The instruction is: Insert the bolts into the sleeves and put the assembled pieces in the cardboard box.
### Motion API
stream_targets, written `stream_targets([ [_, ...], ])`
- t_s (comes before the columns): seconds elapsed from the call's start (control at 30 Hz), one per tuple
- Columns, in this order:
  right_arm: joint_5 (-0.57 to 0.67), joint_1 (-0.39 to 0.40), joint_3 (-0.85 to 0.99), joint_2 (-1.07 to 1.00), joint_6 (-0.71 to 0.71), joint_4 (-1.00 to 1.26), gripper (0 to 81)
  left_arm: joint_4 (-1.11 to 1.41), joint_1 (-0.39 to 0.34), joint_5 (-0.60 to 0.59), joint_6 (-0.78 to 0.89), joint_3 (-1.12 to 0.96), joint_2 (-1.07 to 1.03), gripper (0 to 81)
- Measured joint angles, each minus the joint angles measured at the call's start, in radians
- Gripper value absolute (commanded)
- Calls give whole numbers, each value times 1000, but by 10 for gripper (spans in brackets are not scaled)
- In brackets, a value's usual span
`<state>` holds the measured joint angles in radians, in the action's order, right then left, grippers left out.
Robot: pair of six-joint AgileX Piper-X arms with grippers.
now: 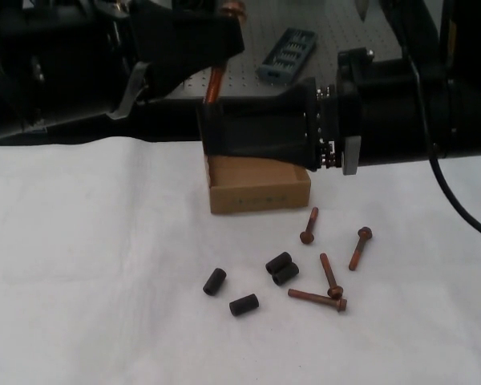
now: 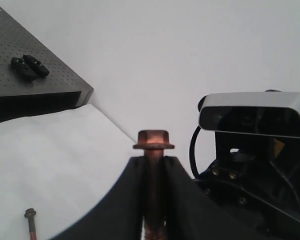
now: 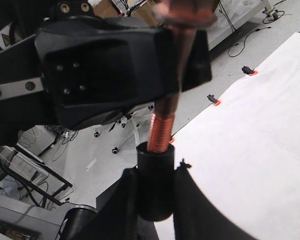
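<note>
Bolt (image 3: 162,131) tip in sleeve (image 3: 155,185), cardboard box (image 1: 259,191) nearby

On the plain white cloth surface (image 1: 88,281) lie copper-brown metal bolts (image 1: 330,277) and matt black cylindrical sleeves (image 1: 278,262). The tan cardboard box (image 1: 256,192) is unpatterned. The left tool (image 2: 153,162) and right tool (image 3: 156,175) are black. At 12 o'clock, a grey perforated board (image 1: 337,24) shows a dot grid.

Left gripper (image 2: 153,167) clamped on a bolt (image 2: 153,141). Right gripper (image 3: 155,192) clamped on a sleeve (image 3: 155,175). Both arms meet above the cardboard box (image 1: 256,195).

Rear of cardboard box (image 1: 259,195) behind right end effector (image 1: 207,133)
</note>
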<state>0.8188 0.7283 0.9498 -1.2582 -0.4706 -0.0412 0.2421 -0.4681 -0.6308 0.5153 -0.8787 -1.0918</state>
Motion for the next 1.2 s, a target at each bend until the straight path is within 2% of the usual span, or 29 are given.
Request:
stream_targets([
  [0.8, 29, -50, -7, 7, 29, -51, 29, -143, 12, 25, -72, -5, 48, 6],
  [1.2, 113, -64, -7, 7, 170, -56, 29, -156, 12, -2, -81, -5, 59, 6],
])
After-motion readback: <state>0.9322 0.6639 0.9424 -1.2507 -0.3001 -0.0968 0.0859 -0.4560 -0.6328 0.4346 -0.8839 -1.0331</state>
